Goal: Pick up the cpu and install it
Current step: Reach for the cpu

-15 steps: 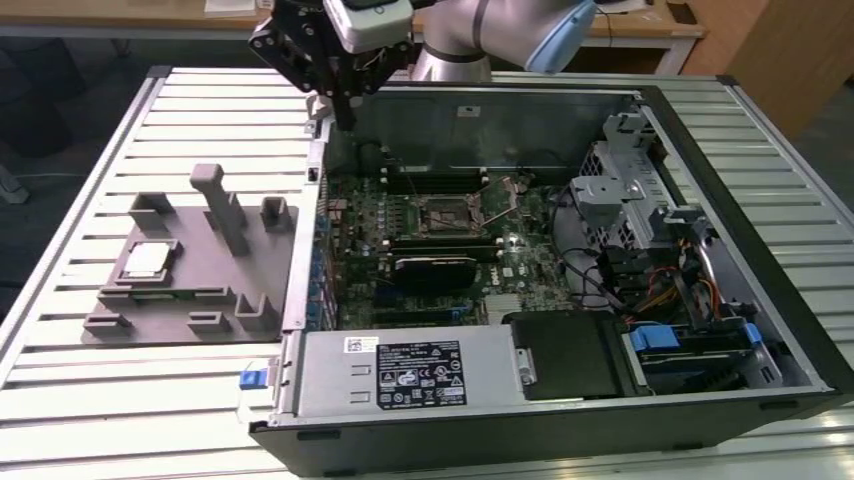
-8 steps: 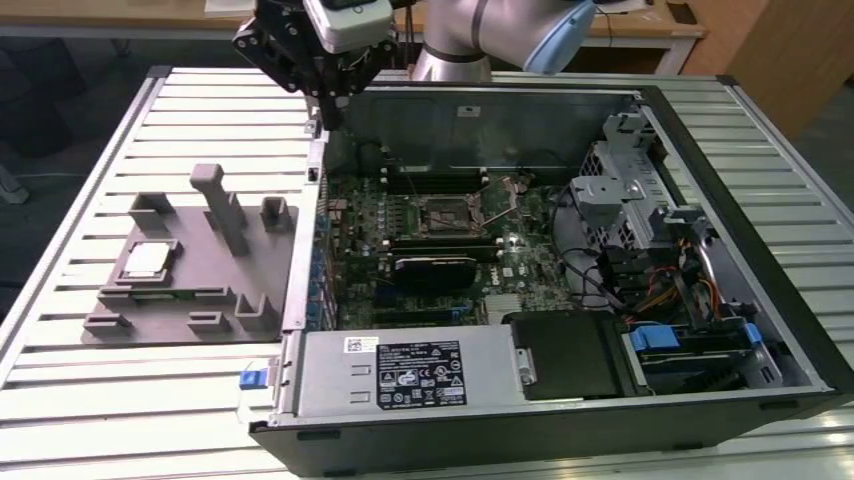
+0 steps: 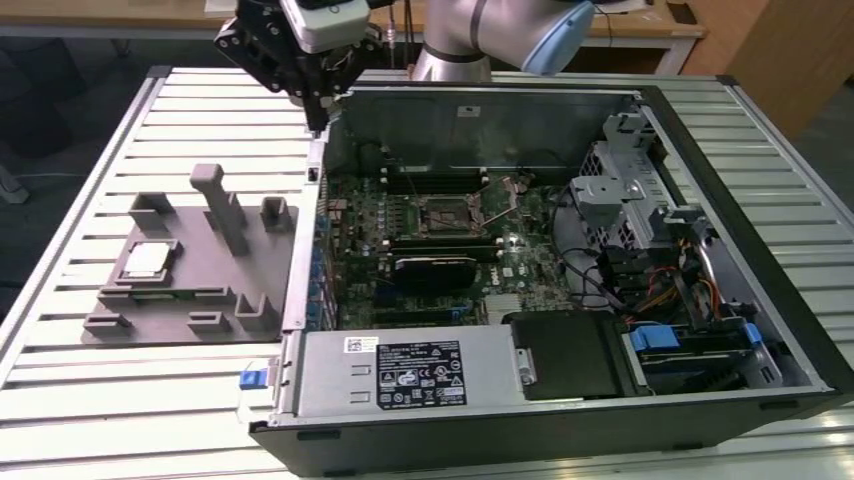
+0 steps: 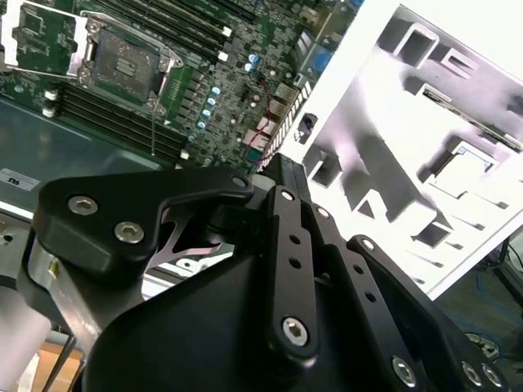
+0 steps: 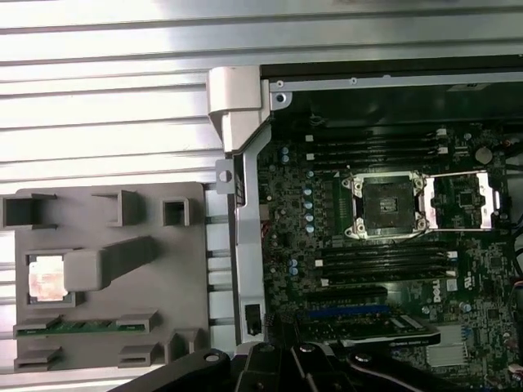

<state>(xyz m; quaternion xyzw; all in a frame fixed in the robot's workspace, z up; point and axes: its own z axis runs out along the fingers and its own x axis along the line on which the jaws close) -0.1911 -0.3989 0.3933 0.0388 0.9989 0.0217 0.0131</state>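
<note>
**While the small, silvery, square cpu (image 3: 147, 260) lay untouched, the black metal gripper (image 3: 318, 116) hung well apart**

In the exterior view, the gripper hung toward eleven o'clock. It was above the corner where the open black desktop computer case (image 3: 534, 445) met the slatted metal table (image 3: 80, 390). It was clenched. The cpu lay flat in a pocket of the grey moulded plastic tray (image 3: 187, 285), toward nine o'clock. Near the centre, the black square socket (image 3: 447, 212) sat on the green motherboard (image 3: 507, 260). In the first wrist view, its silver metal cover plate (image 5: 459, 200) appeared swung open.

Several risks seemed likely from here. The tall grey post (image 3: 224, 215), near the chip's pocket at its two o'clock, could be struck on a descent. An off-centre grip on so thin a part might tilt or drop it. The case wall between tray and socket could catch a low carry. A skewed seating would probably damage the socket's contacts.
</note>
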